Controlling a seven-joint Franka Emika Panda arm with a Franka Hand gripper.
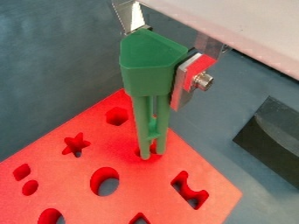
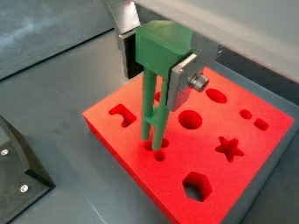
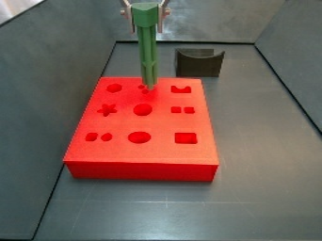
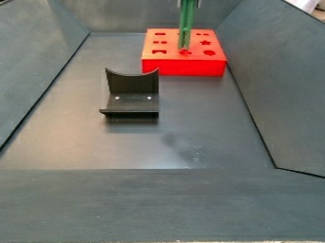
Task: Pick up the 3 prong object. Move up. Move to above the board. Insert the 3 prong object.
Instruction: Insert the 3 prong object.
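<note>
Over board point(image 3: 88, 149), tool-held point(image 1: 158, 54) upright 3 prong object point(image 1: 149, 96).

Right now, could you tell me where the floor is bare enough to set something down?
The widest bare floor lies in front of the fixture, away from the board. A wide strip flanks the board on one side only. It is crowded over the board, where the gripper holds the green peg.

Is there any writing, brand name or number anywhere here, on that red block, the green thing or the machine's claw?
None can be read in any view.
Bright red flat board with shaped cutouts: holes only, no lettering.
Slender green 3 prong object: plain.
Silver two-finger gripper, shut on the 3 prong object over the board: unmarked.
Dark grey U-notched block: plain.
</note>
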